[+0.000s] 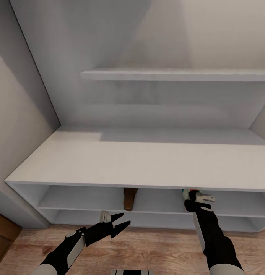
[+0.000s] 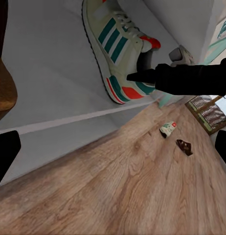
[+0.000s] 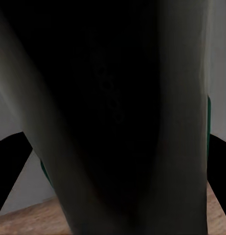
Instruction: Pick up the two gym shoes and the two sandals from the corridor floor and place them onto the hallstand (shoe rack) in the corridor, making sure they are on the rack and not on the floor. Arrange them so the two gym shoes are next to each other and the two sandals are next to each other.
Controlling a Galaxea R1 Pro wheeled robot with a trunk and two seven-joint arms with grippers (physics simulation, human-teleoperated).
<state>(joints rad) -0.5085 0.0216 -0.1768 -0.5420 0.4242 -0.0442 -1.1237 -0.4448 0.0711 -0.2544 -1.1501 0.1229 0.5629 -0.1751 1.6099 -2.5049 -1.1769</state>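
One gym shoe (image 2: 118, 44) lies on the upper shelf tier of the white hallstand (image 1: 140, 160), seen in the left wrist view. My right gripper (image 1: 193, 198) is shut on its heel, one black finger (image 2: 142, 76) pressed against the red heel patch. In the right wrist view the shoe (image 3: 113, 117) is a dark close-up. A brown sandal (image 1: 130, 198) stands on the same tier, to the left. My left gripper (image 1: 126, 218) hangs open in front of the shelves, holding nothing. Far off on the corridor floor (image 2: 118, 186) lie a second gym shoe (image 2: 168, 129) and a second sandal (image 2: 184, 147).
The hallstand's wide bench top and a thin upper shelf (image 1: 174, 74) hang over the shelf tiers. A grey wall (image 1: 17, 114) closes the left side. A brown-framed glass door or window stands far down the corridor.
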